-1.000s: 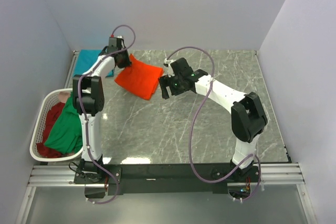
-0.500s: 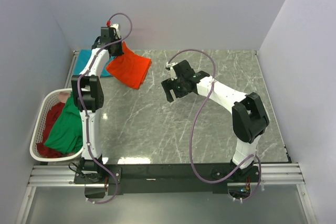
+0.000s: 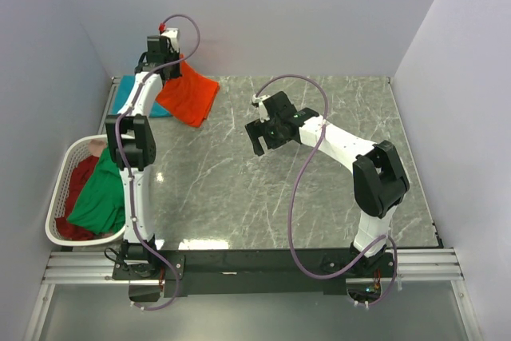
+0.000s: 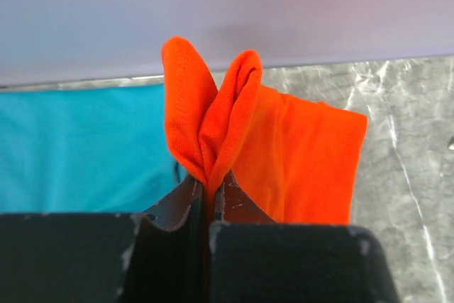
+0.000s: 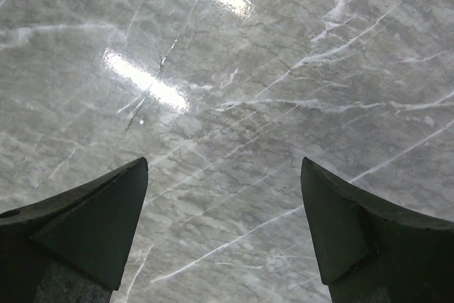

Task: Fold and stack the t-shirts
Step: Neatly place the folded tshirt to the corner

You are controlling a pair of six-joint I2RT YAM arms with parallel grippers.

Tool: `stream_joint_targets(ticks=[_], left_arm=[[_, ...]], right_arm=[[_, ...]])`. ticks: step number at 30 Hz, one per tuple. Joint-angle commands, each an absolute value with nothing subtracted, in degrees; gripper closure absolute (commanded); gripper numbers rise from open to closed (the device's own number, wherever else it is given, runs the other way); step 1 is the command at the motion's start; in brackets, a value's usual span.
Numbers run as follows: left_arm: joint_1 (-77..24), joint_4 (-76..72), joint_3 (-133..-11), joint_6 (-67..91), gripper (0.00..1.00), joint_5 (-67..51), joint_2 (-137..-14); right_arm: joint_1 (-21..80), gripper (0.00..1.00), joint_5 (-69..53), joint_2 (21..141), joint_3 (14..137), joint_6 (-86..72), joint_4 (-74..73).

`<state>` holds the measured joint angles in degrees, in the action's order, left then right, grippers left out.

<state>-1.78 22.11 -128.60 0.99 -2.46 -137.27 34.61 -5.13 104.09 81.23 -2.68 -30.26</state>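
Pinching one bunched edge, left gripper (image 4: 211, 189) holds the orange t-shirt (image 4: 298, 154) lifted near the teal t-shirt (image 4: 78, 147), far left; right gripper (image 5: 223, 175) spread wide, empty over the table (image 5: 284, 47), so the unsupported fold may sag or land skewed.

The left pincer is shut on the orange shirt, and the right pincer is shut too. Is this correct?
Only the right pincer is wrong: it is open, as the right wrist view shows. The left pincer is shut on the orange shirt.
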Motion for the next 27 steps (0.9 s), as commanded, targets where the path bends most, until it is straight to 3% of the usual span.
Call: stream_joint_targets(ticks=[1,27], left_arm=[[-1.7,17.3,-131.0,-1.9,1.00,-1.8,-130.7],[-1.7,14.9,-129.0,-1.7,1.00,-5.5,-123.9]], right_arm=[[34.2,0.06,-4.2,102.2,82.4,-2.1,-30.0],[34.2,0.05,-4.4,102.5,81.8,-2.7,-29.4]])
